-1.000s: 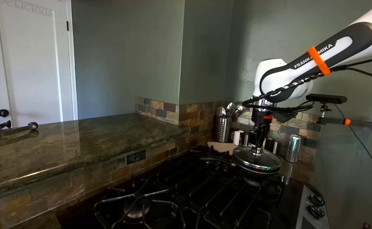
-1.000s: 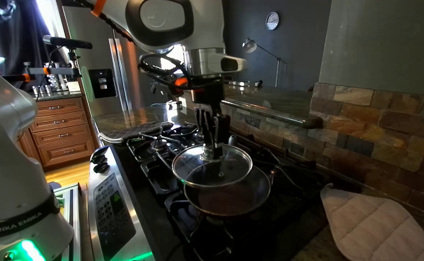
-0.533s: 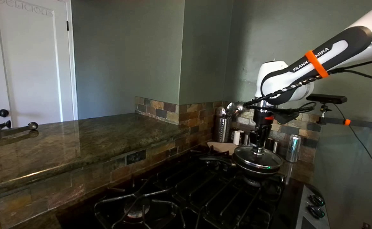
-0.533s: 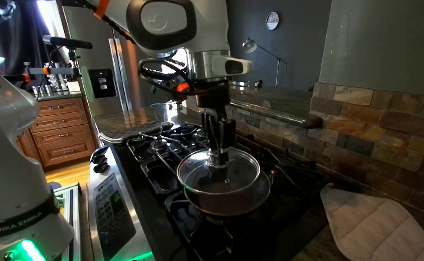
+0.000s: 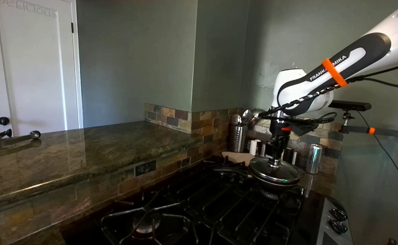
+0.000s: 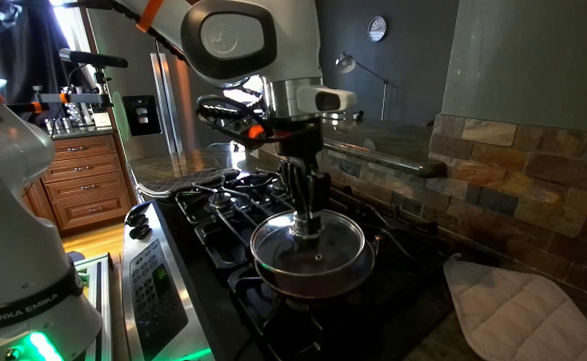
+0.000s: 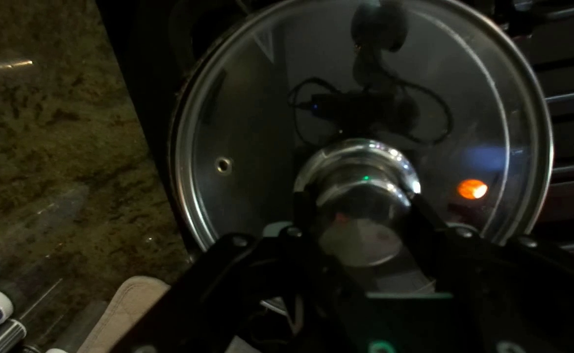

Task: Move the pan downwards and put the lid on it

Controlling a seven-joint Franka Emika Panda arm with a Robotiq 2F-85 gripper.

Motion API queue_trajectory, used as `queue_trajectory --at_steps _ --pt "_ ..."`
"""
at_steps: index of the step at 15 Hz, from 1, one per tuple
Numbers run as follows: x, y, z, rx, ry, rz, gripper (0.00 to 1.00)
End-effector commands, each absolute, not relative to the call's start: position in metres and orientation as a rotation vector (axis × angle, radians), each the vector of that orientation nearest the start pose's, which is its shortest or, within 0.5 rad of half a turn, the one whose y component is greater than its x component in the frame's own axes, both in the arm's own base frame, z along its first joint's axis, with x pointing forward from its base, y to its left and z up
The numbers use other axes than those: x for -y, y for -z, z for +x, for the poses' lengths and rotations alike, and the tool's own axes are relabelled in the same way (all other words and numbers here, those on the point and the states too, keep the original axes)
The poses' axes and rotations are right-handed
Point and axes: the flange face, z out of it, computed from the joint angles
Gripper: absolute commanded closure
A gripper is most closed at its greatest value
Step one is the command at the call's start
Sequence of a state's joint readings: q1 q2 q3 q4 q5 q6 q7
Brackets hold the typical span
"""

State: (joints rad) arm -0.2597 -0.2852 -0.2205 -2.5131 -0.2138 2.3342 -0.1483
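My gripper points straight down with its fingers closed around the shiny knob at the centre of the glass lid. In the wrist view the knob fills the space between the fingertips, and the lid spreads out beyond them with its metal rim and small vent hole. Under it sits the dark pan on the stove; part of its near rim shows past the lid, which lies slightly off centre. The pan's handle reaches toward the tiled wall. Whether the lid's rim touches the pan I cannot tell.
Black burner grates surround the pan. A quilted pot holder lies on the counter close by. Along the back stand a steel canister and a utensil holder. The control panel edges the stove.
The gripper has come down with the lid and shifted a little, so the lid covers more of the pan. The pan has stayed in place, and the grip on the knob is unchanged.
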Motion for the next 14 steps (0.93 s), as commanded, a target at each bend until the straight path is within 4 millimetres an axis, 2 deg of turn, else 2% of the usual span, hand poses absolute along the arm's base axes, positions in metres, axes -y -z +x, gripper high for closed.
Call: queue_trajectory --at_steps 1,14 --pt "0.212 -0.39 0.397 -0.344 0.127 -3.264 0.77" --pt "0.223 -0.381 0.402 -0.439 0.136 -3.255 0.77"
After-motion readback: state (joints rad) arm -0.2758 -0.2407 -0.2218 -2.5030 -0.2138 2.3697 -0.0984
